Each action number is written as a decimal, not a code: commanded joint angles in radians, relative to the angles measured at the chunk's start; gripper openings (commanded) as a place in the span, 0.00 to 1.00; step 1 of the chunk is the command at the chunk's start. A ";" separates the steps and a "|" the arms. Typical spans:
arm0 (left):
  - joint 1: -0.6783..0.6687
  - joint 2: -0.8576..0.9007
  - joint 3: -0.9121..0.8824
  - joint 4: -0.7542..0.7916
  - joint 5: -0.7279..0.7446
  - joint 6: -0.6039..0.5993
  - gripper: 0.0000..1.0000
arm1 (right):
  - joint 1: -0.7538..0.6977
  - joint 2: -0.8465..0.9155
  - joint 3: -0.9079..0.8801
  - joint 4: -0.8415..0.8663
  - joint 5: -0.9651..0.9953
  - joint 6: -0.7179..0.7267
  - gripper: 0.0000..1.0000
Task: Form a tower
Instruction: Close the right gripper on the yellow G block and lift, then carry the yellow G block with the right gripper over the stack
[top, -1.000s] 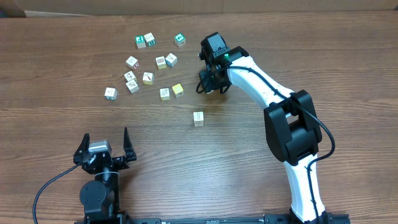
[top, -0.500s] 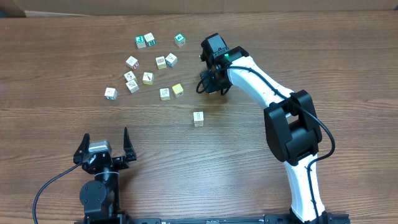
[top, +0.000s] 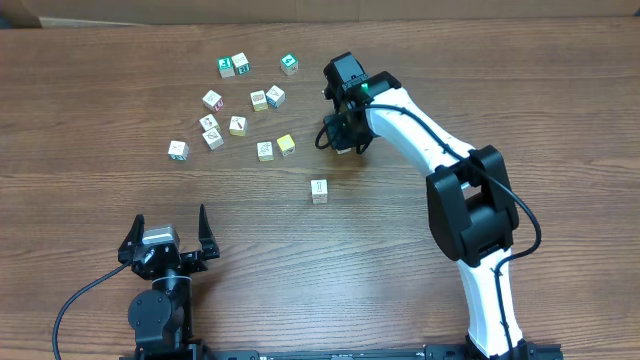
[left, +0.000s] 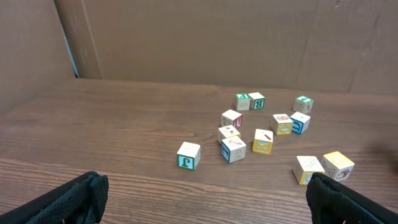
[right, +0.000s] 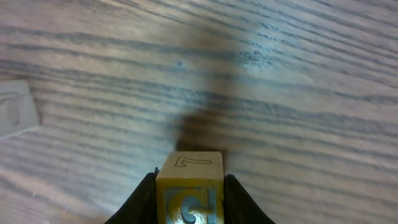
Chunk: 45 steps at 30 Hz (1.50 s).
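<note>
My right gripper (top: 343, 140) (right: 189, 196) is shut on a yellow-edged wooden cube (right: 189, 169) with a letter on its near face, low over the bare wood. In the overhead view the gripper hides this cube. No tower is in view. A lone pale cube (top: 319, 190) stands apart in the middle of the table, in front of and left of the right gripper. My left gripper (top: 168, 236) (left: 205, 208) rests open near the front edge, with nothing between its fingers.
Several loose cubes (top: 240, 105) (left: 261, 124) lie scattered at the back left, among them a yellow one (top: 286, 145) and green-faced ones (top: 289, 64). A pale cube (right: 12, 115) shows at the left edge of the right wrist view. A cardboard wall (left: 199, 37) stands behind the table.
The right gripper's jaws have closed onto the cube. The arm has barely shifted. The left arm and the loose cubes have not moved.
</note>
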<state>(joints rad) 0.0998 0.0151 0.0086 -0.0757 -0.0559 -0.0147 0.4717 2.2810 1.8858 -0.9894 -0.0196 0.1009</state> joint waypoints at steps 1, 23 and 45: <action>-0.002 -0.010 -0.003 0.002 0.001 0.023 1.00 | -0.001 -0.142 0.061 -0.026 0.003 0.004 0.21; -0.002 -0.010 -0.003 0.002 0.001 0.022 0.99 | 0.017 -0.343 0.060 -0.177 -0.139 0.344 0.17; -0.002 -0.010 -0.003 0.002 0.001 0.023 0.99 | 0.110 -0.343 0.060 -0.211 -0.139 0.345 0.15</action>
<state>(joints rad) 0.0998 0.0151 0.0086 -0.0757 -0.0559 -0.0151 0.5644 1.9514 1.9316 -1.1992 -0.1535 0.4412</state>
